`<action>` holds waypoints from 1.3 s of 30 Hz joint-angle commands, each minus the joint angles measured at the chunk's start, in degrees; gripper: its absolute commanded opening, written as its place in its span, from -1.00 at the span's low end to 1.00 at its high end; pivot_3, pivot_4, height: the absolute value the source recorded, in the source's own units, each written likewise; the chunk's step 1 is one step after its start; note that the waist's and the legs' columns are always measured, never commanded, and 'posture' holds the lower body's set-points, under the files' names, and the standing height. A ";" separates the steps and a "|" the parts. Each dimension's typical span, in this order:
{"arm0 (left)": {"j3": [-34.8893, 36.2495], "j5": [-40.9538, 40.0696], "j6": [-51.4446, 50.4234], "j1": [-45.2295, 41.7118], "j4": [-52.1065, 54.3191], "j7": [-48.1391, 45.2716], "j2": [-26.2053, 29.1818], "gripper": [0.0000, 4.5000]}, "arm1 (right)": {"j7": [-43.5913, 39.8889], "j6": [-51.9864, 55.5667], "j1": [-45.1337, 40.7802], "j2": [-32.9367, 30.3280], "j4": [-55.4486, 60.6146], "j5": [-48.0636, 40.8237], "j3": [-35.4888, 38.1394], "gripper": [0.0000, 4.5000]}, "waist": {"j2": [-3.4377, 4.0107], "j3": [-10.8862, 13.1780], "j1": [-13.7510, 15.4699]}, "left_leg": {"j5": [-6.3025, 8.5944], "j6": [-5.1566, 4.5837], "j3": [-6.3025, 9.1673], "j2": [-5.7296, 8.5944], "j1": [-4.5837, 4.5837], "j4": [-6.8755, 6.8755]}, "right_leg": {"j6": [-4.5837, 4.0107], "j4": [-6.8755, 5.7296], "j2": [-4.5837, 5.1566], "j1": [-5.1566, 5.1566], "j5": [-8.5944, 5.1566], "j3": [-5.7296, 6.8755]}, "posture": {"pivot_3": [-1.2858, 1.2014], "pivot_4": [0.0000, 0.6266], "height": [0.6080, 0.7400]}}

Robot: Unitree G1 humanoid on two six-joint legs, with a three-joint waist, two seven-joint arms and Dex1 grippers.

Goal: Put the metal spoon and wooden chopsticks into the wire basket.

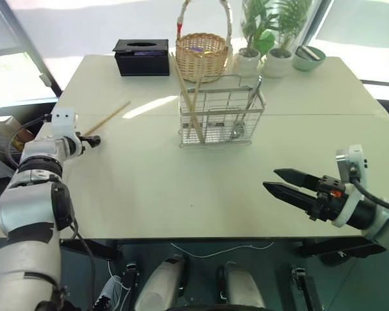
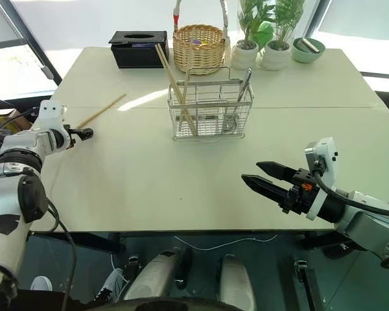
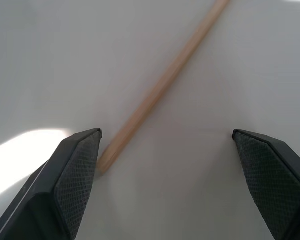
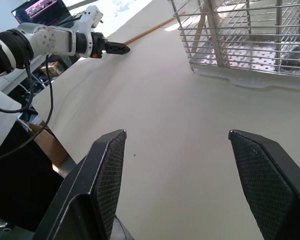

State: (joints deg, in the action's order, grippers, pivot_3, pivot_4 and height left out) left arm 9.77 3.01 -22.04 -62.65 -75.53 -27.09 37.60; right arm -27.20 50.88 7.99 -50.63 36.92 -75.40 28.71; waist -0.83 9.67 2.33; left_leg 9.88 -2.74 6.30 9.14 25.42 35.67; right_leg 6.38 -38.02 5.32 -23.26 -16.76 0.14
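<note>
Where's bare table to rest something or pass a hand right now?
Free: the wide near half of the table, between the wire basket and the right gripper. Also the right side beyond the basket. Crowded: the back edge, with tissue box, wicker basket and plants; one chopstick lies by the left gripper.

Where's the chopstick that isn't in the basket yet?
The loose chopstick lies on the table, left of the wire basket, its near end between the open left gripper fingers.

Both arms silver-grey shells w/ black joint bands. Left end effector (image 1: 94, 140): white boxy wrist block w/ small dark screw dots, short black fingers (image 3: 72, 175) w/ cross-hatched pads, black cable looped behind. Right end effector (image 1: 286, 183): long tapered black fingers, orange mark at base, white wrist block, black cable
</note>
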 commanded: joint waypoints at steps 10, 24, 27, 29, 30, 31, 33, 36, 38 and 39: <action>-1.93 2.04 0.36 -0.78 -1.08 0.81 1.58 0.97 | 0.67 -1.63 -2.07 0.85 0.78 -0.03 -0.63 0.50 | 0.00 0.00 -0.25 | 0.00 0.00 0.00 -0.01 0.01 -0.03 | 0.01 -0.02 -0.01 -0.08 0.01 0.00 | 0.03 -0.52 0.78; -1.89 1.52 -1.30 -0.93 -1.53 -0.39 -2.89 -0.30 | 1.31 -2.07 -0.99 1.04 1.29 -0.45 0.55 0.50 | 0.10 -0.07 -0.01 | 0.00 0.00 -0.02 0.02 -0.02 -0.01 | -0.01 -0.01 0.05 0.02 0.03 0.02 | 0.03 -0.52 0.78; -1.40 1.19 -2.02 -0.83 -1.52 -0.25 -2.73 -0.98 | 1.34 -2.27 -0.81 1.04 1.24 -0.38 0.54 0.50 | 0.20 -0.15 -0.19 | 0.00 0.00 -0.02 0.01 -0.04 -0.02 | 0.00 -0.01 0.05 0.02 0.04 0.02 | 0.03 -0.52 0.78; -0.71 0.65 -2.56 -0.74 -1.54 0.00 -2.59 -0.98 | 1.39 -2.42 -0.84 1.00 1.12 -0.40 0.45 0.50 | 0.26 -0.18 -0.21 | 0.00 0.00 -0.02 0.01 -0.04 -0.03 | 0.01 -0.02 0.05 0.00 0.04 0.02 | 0.03 -0.52 0.78; -0.44 0.52 -2.74 -0.68 -1.52 -0.01 -2.54 -0.98 | 1.39 -2.49 -0.84 0.98 1.10 -0.40 0.41 0.50 | 0.28 -0.19 -0.20 | 0.00 0.00 -0.02 0.01 -0.04 -0.03 | 0.01 -0.02 0.04 0.00 0.04 0.02 | 0.03 -0.52 0.78; -0.29 0.47 -2.86 -0.55 -1.49 -0.03 -2.50 -0.98 | 1.39 -2.53 -0.96 0.95 0.96 -0.38 0.34 0.50 | 0.29 -0.20 -0.21 | 0.00 0.00 -0.02 0.01 -0.04 -0.03 | 0.02 -0.02 0.04 -0.01 0.04 0.02 | 0.03 -0.52 0.78; -0.28 0.54 -2.94 -0.17 -1.40 -0.24 -2.57 -0.98 | 1.28 -2.60 -1.18 0.92 0.71 -0.21 0.19 0.50 | 0.29 -0.20 -0.19 | 0.00 0.00 -0.02 0.01 -0.04 -0.03 | 0.02 -0.02 0.04 -0.01 0.04 0.02 | 0.03 -0.52 0.78; 0.28 -0.02 -3.07 -0.24 -1.20 -0.44 -2.77 -0.98 | 1.16 -2.65 -1.44 0.88 0.54 -0.05 0.00 0.50 | 0.29 -0.20 -0.17 | 0.00 0.00 -0.02 0.01 -0.04 -0.03 | 0.02 -0.01 0.04 -0.01 0.04 0.02 | 0.03 -0.52 0.78; 1.62 -1.52 -1.49 -1.13 -0.53 -0.61 -2.92 -0.98 | 0.95 -2.65 -1.37 0.76 0.66 0.15 0.01 0.50 | 0.28 -0.20 -0.16 | 0.00 0.00 -0.02 0.01 -0.03 -0.03 | 0.02 -0.01 0.04 -0.01 0.04 0.02 | 0.03 -0.52 0.78; 2.93 -3.02 1.29 -1.90 0.36 -1.41 -3.09 -0.98 | 0.86 -2.65 -1.30 0.71 0.68 0.24 0.09 0.50 | 0.28 -0.19 -0.14 | 0.00 0.00 -0.02 0.01 -0.03 -0.03 | 0.02 -0.01 0.04 -0.01 0.04 0.02 | 0.03 -0.52 0.78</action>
State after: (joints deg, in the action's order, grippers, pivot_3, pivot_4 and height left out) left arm 11.15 1.84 -22.83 -63.76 -75.68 -27.58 34.76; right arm -25.80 49.60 7.20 -49.96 36.85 -75.01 27.52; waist -0.55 9.48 2.19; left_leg 9.88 -2.74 6.28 9.16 25.39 35.64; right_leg 6.40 -38.03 5.36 -23.28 -16.72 0.16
